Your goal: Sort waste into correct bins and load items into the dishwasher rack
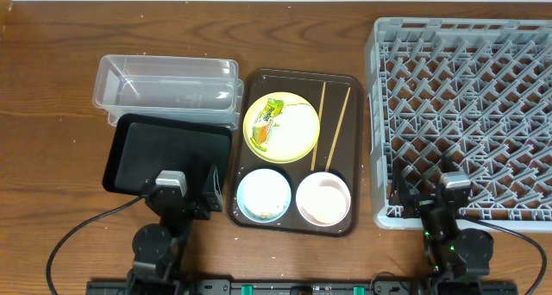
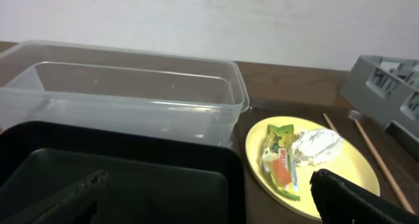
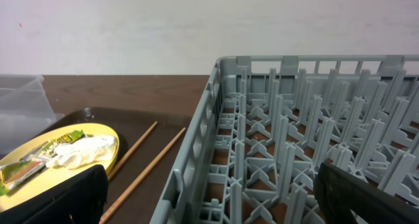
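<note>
on the desk point(image 1: 52, 88) a brown serving tray point(image 1: 293, 72) sits in the middle. the yellow plate point(image 1: 293, 135) lies at its 11 o'clock, with the snack wrapper point(image 1: 269, 122) and the tissue wad point(image 2: 317, 145) on it. the two chopsticks point(image 1: 336, 127) lie at 1 o'clock, the light blue bowl point(image 1: 263, 194) at 7 and the white-pink bowl point(image 1: 323, 198) at 5. the grey rack point(image 1: 466, 105) stands at the tray's 3 o'clock, the clear tub point(image 1: 168, 79) at 10 and the black tray point(image 1: 164, 153) at 8. the left fingers point(image 2: 353, 198) are spread wide and empty at the black tray's 6 o'clock edge. the right fingers point(image 3: 366, 198) are spread and empty at the rack's 6 o'clock edge.
</note>
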Tool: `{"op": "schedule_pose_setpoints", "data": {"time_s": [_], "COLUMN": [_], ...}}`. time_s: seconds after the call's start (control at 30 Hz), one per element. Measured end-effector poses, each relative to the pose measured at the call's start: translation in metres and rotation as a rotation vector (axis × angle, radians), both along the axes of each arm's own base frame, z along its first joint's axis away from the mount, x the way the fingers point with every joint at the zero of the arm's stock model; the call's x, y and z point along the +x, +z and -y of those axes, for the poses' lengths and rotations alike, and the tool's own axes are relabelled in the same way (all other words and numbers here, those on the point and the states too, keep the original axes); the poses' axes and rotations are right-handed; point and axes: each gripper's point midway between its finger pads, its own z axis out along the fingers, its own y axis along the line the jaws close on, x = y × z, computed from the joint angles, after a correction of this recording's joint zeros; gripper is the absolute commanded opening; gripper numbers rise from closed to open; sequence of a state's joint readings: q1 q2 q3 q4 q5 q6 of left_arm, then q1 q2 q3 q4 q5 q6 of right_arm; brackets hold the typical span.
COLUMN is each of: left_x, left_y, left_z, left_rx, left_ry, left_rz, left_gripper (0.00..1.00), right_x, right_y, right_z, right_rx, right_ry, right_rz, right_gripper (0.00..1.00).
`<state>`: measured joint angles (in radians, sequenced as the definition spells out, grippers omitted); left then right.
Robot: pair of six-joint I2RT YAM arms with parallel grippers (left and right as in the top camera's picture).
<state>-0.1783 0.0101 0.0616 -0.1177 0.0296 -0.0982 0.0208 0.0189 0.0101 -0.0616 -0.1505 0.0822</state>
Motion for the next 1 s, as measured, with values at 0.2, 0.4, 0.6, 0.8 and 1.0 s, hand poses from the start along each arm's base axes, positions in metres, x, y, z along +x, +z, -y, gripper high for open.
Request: {"op": "schedule_pose_setpoints", "data": {"time_s": [0.2,0.4,0.6,0.8,1.0], "left_x": [-0.005,-0.011,-0.021,-0.012,0.011], "left_y": [0.004,0.023,0.065,0.081,0.096], "left_z": [0.025,0.045,0.056,0.069,0.105], "left_rx": [-0.051,-0.152,-0.210,-0.233,-0.289], "left_ry": [-0.145,-0.261,-0.321,-0.344,-0.461], "left_rz": [0.010,0.050,-0.002,-0.368,-0.705], "left_gripper": [0.99,0.99,0.99,0.99,0.99], "right_x": [0.000,0.000,-0.004,-0.013,-0.024], "right_y": [0.000,0.002,0.011,0.037,0.082], "right_z": [0.000,-0.004,-0.021,-0.028,-0.029], "right_rx": [0.000,0.003,0.063,0.122,0.156], "right_ry": [0.000,0.022,0.121,0.162,0.151], "right_rz": [0.000,0.010,0.030,-0.032,-0.253], "right_gripper": [0.99,0.99,0.99,0.99,0.99]}}
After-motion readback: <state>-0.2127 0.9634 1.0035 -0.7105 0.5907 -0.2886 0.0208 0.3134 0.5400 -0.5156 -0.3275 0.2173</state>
